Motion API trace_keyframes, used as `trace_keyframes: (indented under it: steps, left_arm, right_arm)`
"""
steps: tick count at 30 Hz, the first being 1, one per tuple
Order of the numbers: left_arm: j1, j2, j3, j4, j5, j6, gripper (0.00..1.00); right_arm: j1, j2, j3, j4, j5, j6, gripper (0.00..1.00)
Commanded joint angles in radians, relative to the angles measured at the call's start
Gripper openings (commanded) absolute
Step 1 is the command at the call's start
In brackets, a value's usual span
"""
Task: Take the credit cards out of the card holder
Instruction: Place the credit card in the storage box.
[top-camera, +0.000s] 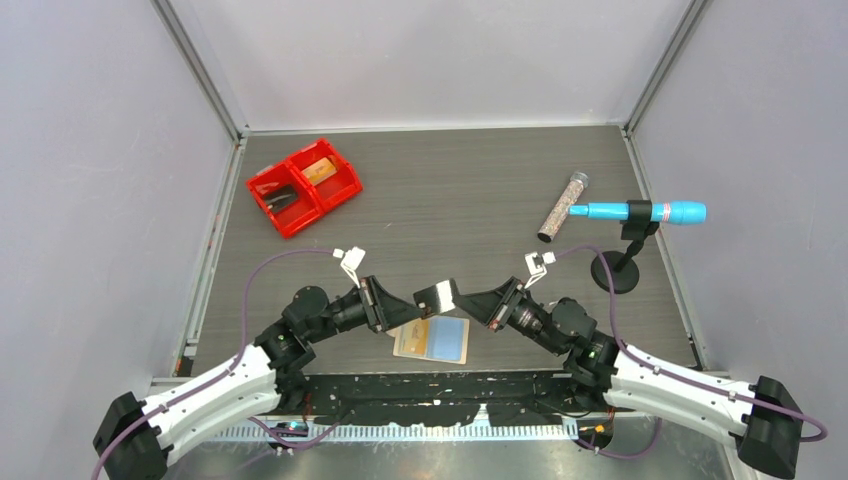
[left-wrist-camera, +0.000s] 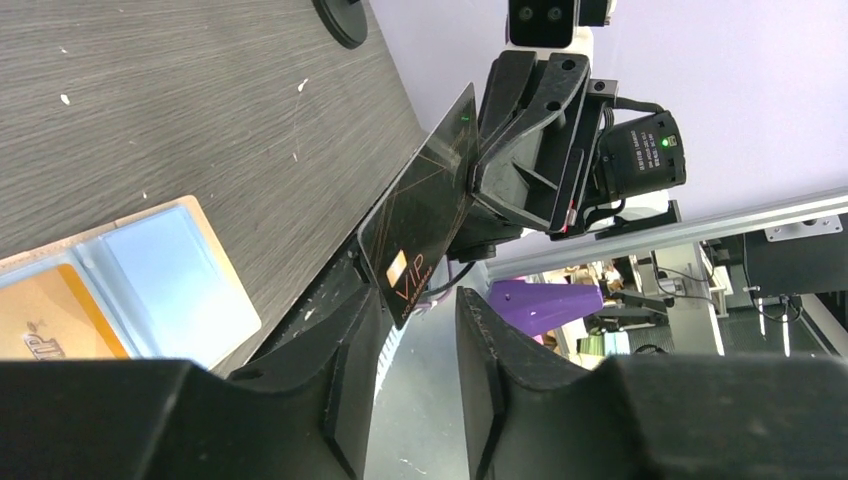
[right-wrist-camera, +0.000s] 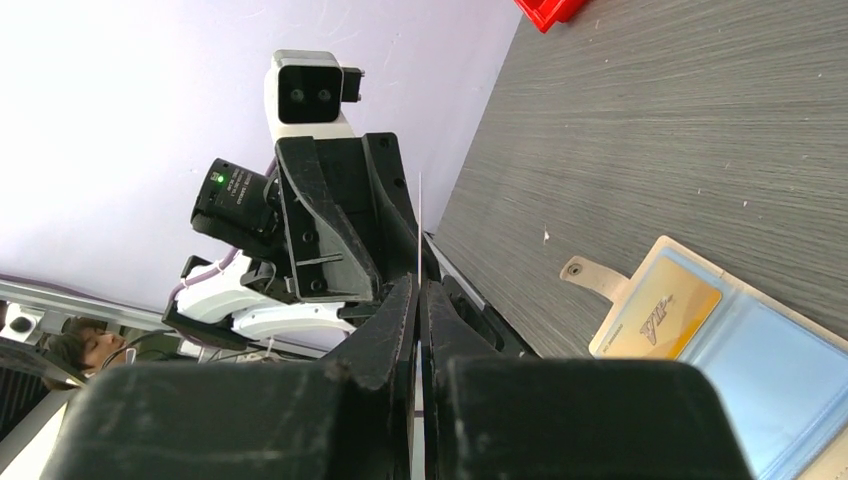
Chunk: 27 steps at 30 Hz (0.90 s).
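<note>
The tan card holder (top-camera: 432, 340) lies open near the table's front edge, with blue-grey panels up. A gold credit card (right-wrist-camera: 655, 318) sits in one pocket; it also shows in the left wrist view (left-wrist-camera: 50, 322). My right gripper (top-camera: 472, 303) is shut on a dark grey credit card (top-camera: 436, 296) and holds it above the holder. In the left wrist view that card (left-wrist-camera: 420, 215) stands on edge, marked VIP. In the right wrist view it (right-wrist-camera: 419, 225) shows edge-on between my shut fingers. My left gripper (left-wrist-camera: 415, 310) is open, its jaws on either side of the card's lower corner.
A red two-compartment bin (top-camera: 303, 185) stands at the back left. A glitter tube (top-camera: 563, 206) lies at the back right. A blue pen (top-camera: 640, 212) sits on a black stand (top-camera: 613, 270) by the right wall.
</note>
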Motion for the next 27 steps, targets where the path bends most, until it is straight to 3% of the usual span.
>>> trace_keyframes:
  steps: [1, 7, 12, 20, 23, 25, 27]
  left_arm:
    - [0.002, 0.004, 0.005, 0.08, -0.012, -0.003, 0.31]
    - [0.003, -0.016, 0.027, 0.039, -0.036, -0.003, 0.01]
    - [0.003, -0.08, 0.045, -0.076, -0.089, 0.027, 0.0]
    - [0.043, -0.115, 0.156, -0.374, -0.165, 0.15, 0.0]
    - [0.113, -0.101, 0.236, -0.501, -0.163, 0.216, 0.0]
    - [0.194, -0.087, 0.277, -0.575, -0.136, 0.263, 0.0]
    - [0.279, -0.071, 0.322, -0.629, -0.098, 0.302, 0.0]
  right_arm:
    - [-0.002, 0.024, 0.013, 0.067, -0.013, 0.018, 0.05]
    - [-0.002, 0.04, -0.005, 0.089, -0.03, 0.026, 0.05]
    - [-0.002, 0.006, -0.014, 0.037, -0.009, 0.005, 0.15]
    - [-0.002, -0.12, 0.045, -0.182, 0.017, -0.087, 0.69]
    - [-0.002, -0.155, 0.077, -0.274, 0.007, -0.126, 0.83]
    - [-0.002, -0.161, 0.092, -0.313, -0.009, -0.145, 1.0]
    - [-0.002, -0.161, 0.106, -0.343, -0.021, -0.16, 0.96]
